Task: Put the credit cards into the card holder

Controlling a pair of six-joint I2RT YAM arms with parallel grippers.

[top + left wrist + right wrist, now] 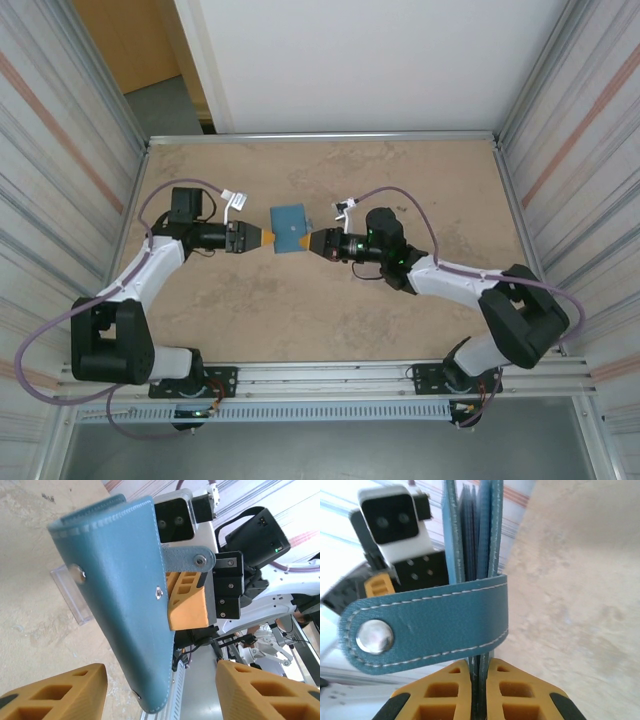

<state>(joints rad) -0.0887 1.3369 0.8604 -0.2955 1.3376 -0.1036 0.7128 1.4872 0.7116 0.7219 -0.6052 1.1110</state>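
The card holder (290, 228) is clamped in my right hand (480, 669). The two ribbed orange fingers (520, 700) are pressed together on its near edge, one against each cover, so from that wrist I see it edge-on. It is two thin teal-blue leather covers with pale stitching along the borders and darker leaves packed between them. A rounded strap (435, 622) of the same leather wraps across that edge and hangs loose to one side. It ends in a round metal snap (375, 636) that is fastened to nothing. My left hand (160, 680) is at the opposite end with its fingers spread apart. The holder's rounded corner dips into the gap between them, and I can see daylight on both sides, wider on the right, so that hand grips nothing. From that wrist the cover is a smooth, flat, matte panel with small metal studs. Its long axis runs away from my left fingers, leaning to the left. From above, the holder bridges the gap between my two hands, one end toward each. Its broad face is turned up and it looks clearly longer than wide. It sits over the middle of the mottled tan counter (400, 190), slightly towards the far edge. A clear plastic sleeve of the holder sticks out, partly hidden by the cover.
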